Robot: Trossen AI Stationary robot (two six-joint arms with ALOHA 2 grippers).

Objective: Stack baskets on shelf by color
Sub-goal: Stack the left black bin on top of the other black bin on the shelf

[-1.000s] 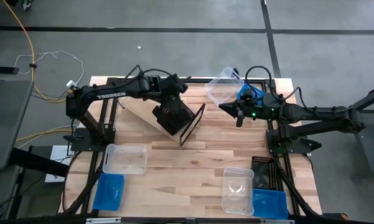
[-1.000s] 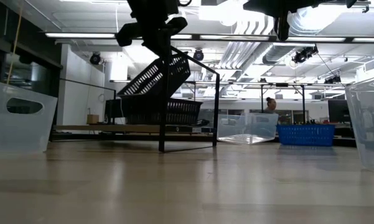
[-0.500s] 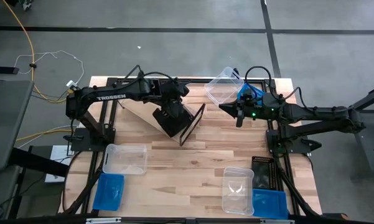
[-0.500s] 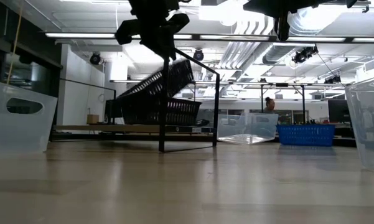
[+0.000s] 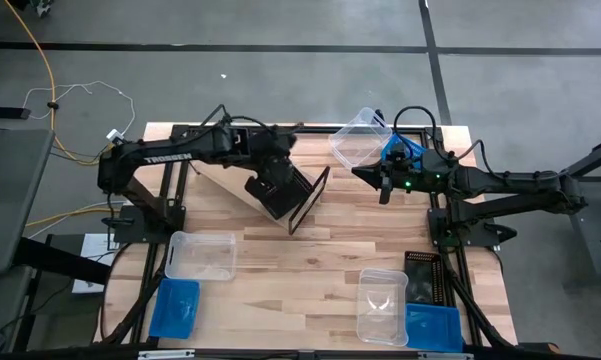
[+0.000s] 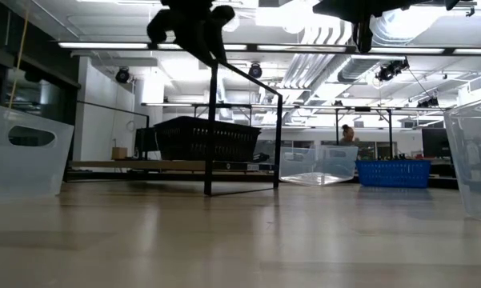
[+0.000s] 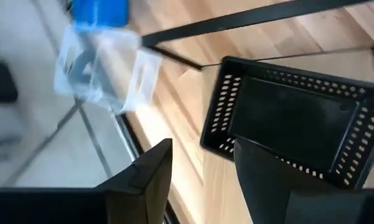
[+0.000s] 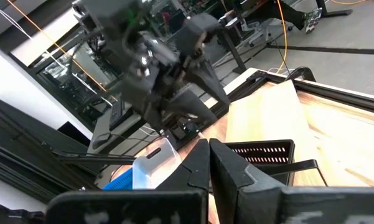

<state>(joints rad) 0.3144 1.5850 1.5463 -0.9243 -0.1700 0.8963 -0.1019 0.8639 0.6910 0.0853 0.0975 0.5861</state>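
Baskets in view number seven or so. One black slatted basket sits flat inside the shelf, which lies at the far-middle of the tabletop, a black frame bar jutting toward the centre. Another black basket rests by the right edge. Three clear baskets show: one tilted at the far edge just beside the right arm, one toward the near-left, one toward the near-right. Two blue ones sit at the near-left corner and near-right corner; a further blue piece at the far right, under the right arm, may be another.

The left gripper hangs above the shelved basket, fingers parted with nothing between them. The right gripper hovers near the far-right edge; its fingers look almost together, but I cannot tell for certain, and nothing shows between them.

Open wood runs across the centre of the tabletop, between the shelf and the near row of baskets. The low view shows the shelf frame standing well clear of the clear basket at the side.
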